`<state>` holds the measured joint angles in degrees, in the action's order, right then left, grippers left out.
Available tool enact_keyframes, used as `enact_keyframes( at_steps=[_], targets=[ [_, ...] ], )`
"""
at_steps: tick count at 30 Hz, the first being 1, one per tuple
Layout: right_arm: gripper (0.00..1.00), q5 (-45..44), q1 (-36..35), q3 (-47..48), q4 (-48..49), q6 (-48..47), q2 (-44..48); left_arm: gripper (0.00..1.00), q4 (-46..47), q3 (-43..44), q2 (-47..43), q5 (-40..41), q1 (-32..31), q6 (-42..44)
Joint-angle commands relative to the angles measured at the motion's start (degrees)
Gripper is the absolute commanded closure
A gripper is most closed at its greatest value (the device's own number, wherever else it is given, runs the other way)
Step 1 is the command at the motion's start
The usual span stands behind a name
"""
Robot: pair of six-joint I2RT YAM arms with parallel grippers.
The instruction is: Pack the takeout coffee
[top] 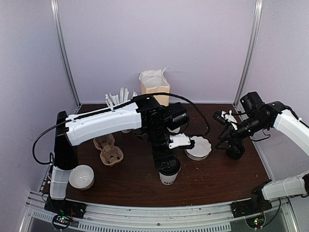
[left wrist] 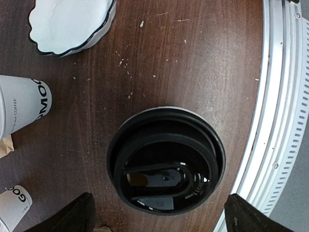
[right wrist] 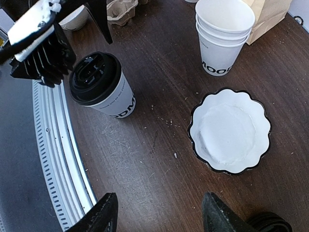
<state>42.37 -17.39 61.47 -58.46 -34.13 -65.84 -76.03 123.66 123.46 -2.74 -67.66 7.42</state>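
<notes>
Left gripper (left wrist: pixel 161 215) hovering over takeout coffee (top: pixel 169 178) standing front-centre near table (top: pixel 217 179) edge, jaws gaping wide, straddling lid (left wrist: pixel 166 159); right gripper (right wrist: pixel 159 215) idling empty, jaws parted. Risk: off-centre squeeze tipping it, popping lid.

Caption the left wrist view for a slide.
Open left tool hangs above the lidded takeout coffee, scalloped plate beyond.

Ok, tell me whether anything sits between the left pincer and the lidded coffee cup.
Nothing visible does. The left pincer hangs open directly above the takeout coffee. Its fingers flank the cup without touching it, with only bare table around.
</notes>
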Motion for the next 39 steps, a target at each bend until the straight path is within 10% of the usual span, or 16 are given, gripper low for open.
enact_keyframes(
  at_steps=[1, 9, 16, 39],
  targets=[
    [0.37, -0.6, -0.3, 2.6, -0.5, 1.3, -0.6, 0.03, -0.5, -1.3, -8.8, 2.9, -0.5, 0.0],
    [0.39, 0.3, -1.7, 6.9, 0.6, 6.3, -7.6, 0.03, 26.6, -27.8, -27.5, 9.7, 2.5, -8.3],
    [0.44, 2.3, -9.1, 7.2, 2.8, 10.8, -14.4, 0.18, 43.4, -44.2, -34.4, -1.8, 9.3, -25.4],
    [0.39, 15.8, -15.1, 14.5, -2.9, 15.7, -32.6, 0.12, 55.6, -55.5, -33.4, -5.4, 10.4, -41.8]
  ],
)
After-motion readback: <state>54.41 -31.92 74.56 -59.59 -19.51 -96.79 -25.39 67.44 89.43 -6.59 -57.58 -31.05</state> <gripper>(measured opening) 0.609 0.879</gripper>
